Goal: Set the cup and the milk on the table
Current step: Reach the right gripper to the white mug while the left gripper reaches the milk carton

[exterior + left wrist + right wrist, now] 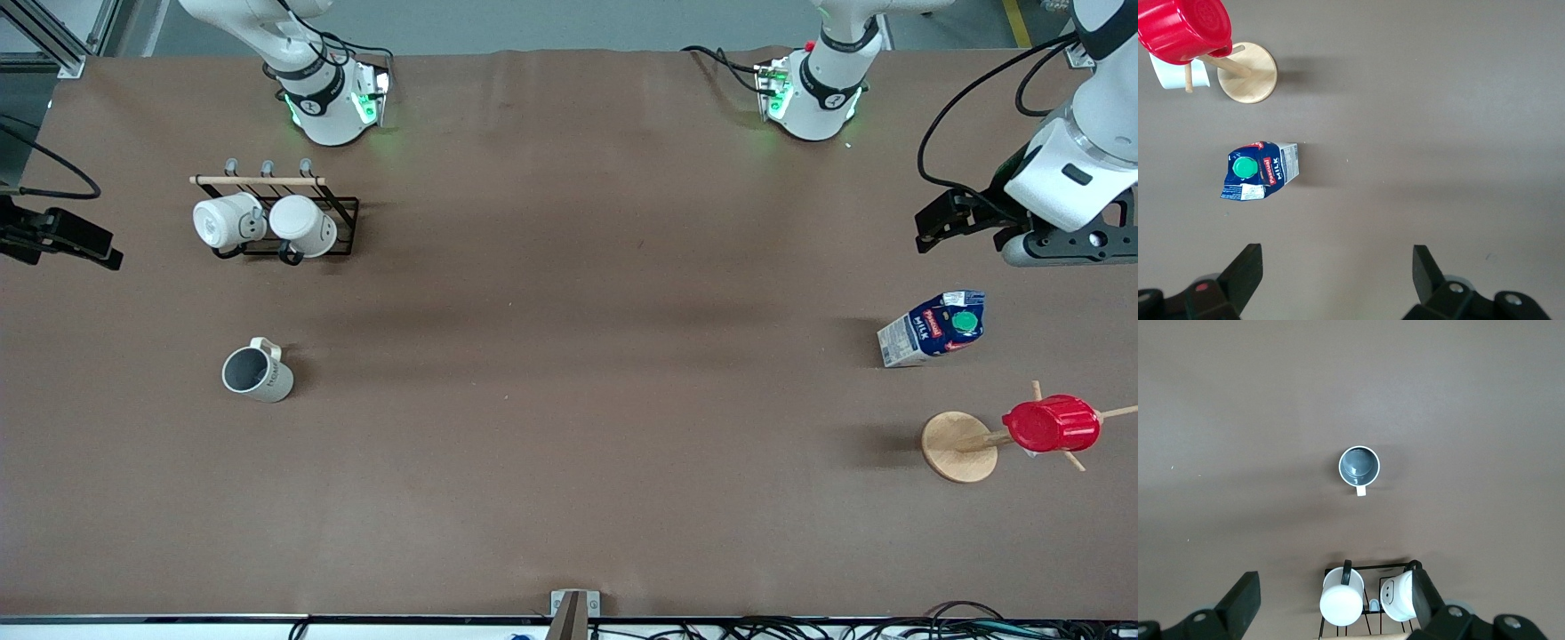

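Observation:
The cup point(258, 373), cream-white with a grey inside, stands upright on the brown table point(569, 356) toward the right arm's end; it also shows in the right wrist view point(1359, 465). The milk point(933, 328), a blue and white carton with a green cap, stands upright toward the left arm's end and shows in the left wrist view point(1259, 171). My left gripper point(965, 222) point(1338, 260) hangs open and empty above the table, beside the milk. My right gripper point(62, 238) point(1336, 583) hangs open and empty at the table's edge, apart from the cup.
A black wire rack point(342, 213) holds two white mugs point(227, 220), farther from the front camera than the cup. A red ribbed cup point(1052, 424) hangs on a wooden stand with a round base point(958, 447), nearer to the front camera than the milk.

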Robot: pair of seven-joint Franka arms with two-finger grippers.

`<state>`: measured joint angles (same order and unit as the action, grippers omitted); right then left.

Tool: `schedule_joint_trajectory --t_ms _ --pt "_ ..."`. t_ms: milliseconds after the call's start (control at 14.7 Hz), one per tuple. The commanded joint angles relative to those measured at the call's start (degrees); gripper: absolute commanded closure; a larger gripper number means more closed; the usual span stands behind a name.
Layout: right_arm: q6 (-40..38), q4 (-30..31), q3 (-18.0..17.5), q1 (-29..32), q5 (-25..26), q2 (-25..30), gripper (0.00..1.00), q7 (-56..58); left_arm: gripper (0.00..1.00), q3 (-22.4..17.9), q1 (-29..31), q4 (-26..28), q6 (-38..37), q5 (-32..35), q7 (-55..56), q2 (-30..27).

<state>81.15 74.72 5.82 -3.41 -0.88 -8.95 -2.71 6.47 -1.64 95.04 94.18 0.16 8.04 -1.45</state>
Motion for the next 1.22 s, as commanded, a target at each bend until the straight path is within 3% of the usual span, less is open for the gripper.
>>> schedule_joint_trajectory --t_ms 0,475,883,1154 --pt "0.2 1.3 -0.3 0.3 1.2 1.0 0.00 0.6 0.01 0.0 0.1 -0.9 0.0 0.1 -0.7 0.4" --pt "0.8 3.9 -0.3 0.2 1.2 0.7 0.00 1.1 0.01 -1.0 2.2 -0.6 2.5 0.4 -0.7 3.3" --pt "22.3 23.2 -0.1 0.8 1.3 0.3 0.00 3.0 0.01 -1.0 9.4 1.5 12.2 0.7 -3.0 9.0" --pt "31.9 25.6 0.3 3.2 1.3 -6.7 0.00 10.6 0.00 -1.1 11.8 4.2 18.7 0.7 -3.6 13.0"
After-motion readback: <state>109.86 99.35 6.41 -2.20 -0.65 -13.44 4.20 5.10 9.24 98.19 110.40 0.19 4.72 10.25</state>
